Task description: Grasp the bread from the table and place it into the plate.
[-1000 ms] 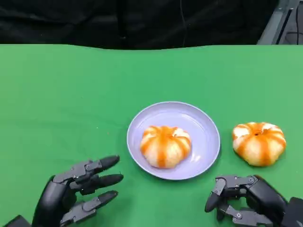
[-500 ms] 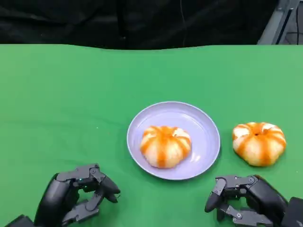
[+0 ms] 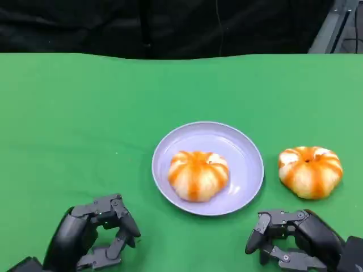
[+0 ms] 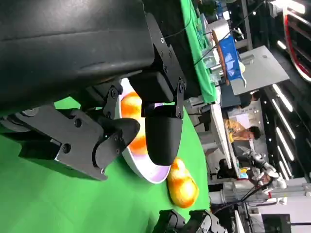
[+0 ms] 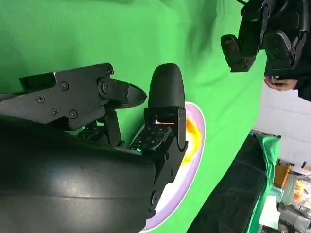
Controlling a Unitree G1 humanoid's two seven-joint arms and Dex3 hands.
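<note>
bread point(image 3: 198, 175) on plate point(image 3: 244, 148); second bread point(image 3: 310, 171) beside

Head view looks down; both close wrist views share the plate point(image 3: 248, 148).

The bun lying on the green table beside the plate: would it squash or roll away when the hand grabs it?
The bun looks puffy and rounded, so it would probably give under a firm squeeze. It sits flat on the table, so rolling seems unlikely. Its glazed orange stripes might be slightly slick.
</note>
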